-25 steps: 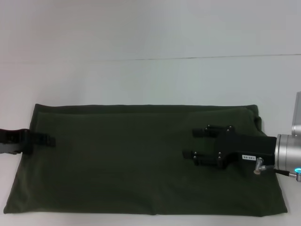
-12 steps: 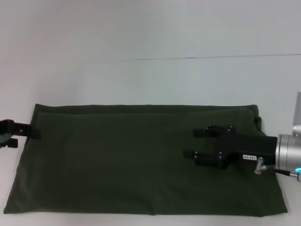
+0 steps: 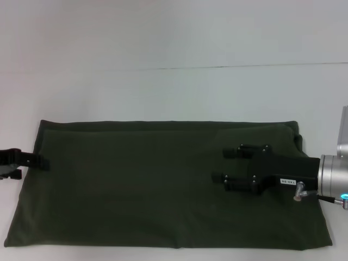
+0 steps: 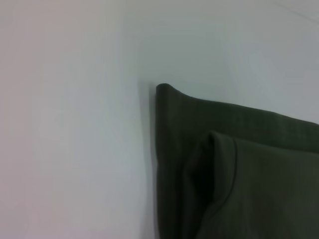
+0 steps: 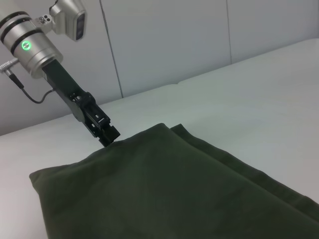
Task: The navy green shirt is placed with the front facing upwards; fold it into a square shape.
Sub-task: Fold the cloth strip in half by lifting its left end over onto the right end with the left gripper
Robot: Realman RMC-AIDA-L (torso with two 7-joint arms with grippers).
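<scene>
Right gripper (image 3: 218,165), fingers spread, hovers over the right part of the navy green shirt (image 3: 141,185), which lies as a long folded band on the table (image 3: 163,92). Left gripper (image 3: 38,162) sits at its left edge; its fingers are open. Folding well probably means pinching all layers at that edge and carrying it squarely across.

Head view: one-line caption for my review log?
Green shirt folded into a long band on the white table; left claw at its left edge, open right claw over its right part.

Navy green shirt (image 3: 163,185) near corners and left tool's (image 3: 38,161) arm, edge-cropped.
</scene>
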